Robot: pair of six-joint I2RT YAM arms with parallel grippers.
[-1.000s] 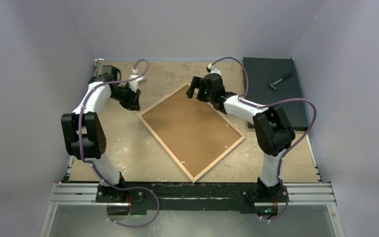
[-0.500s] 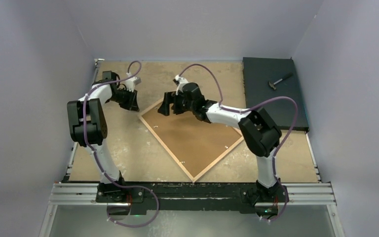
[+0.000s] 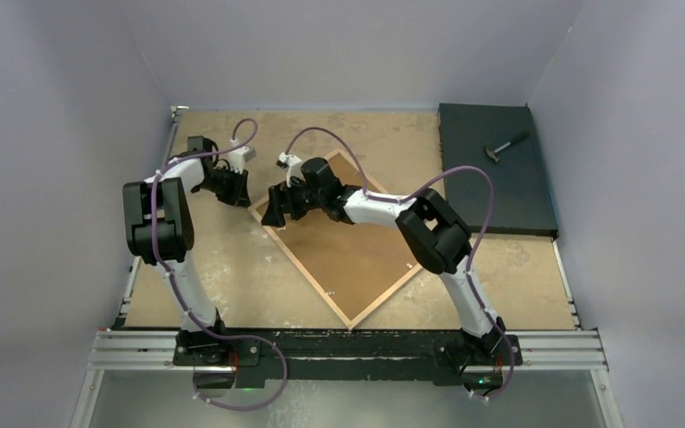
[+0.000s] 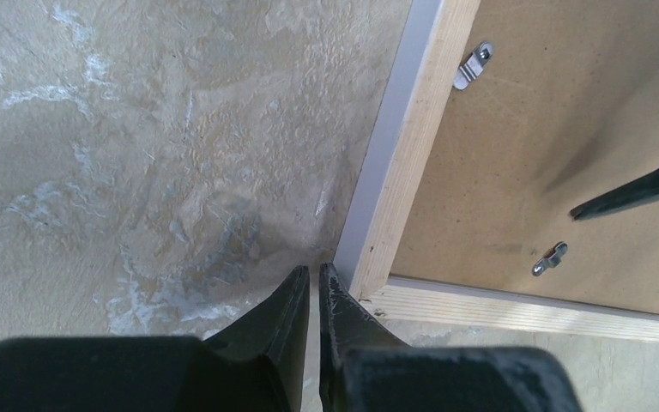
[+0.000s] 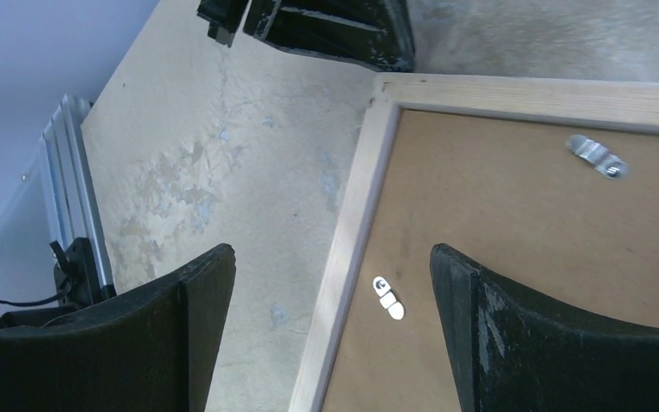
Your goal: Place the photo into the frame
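Wood-edged rectangular picture frame [image 4: 412,154] lies face-down on the beige counter [image 4: 137,129]. Left claw [image 4: 313,287], pinched shut and empty, noses its corner. Right claw [image 5: 330,253] gapes empty over a small metal clip [image 5: 388,296]. I would swivel the clips aside gently.

One camera looks down on the whole table [image 3: 232,276] from high behind, while both wrist cameras closely view the frame [image 4: 403,172] at its left corner.

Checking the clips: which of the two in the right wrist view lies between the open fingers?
The lower clip, beside the frame's wooden edge; the other clip sits up right, outside the right gripper.
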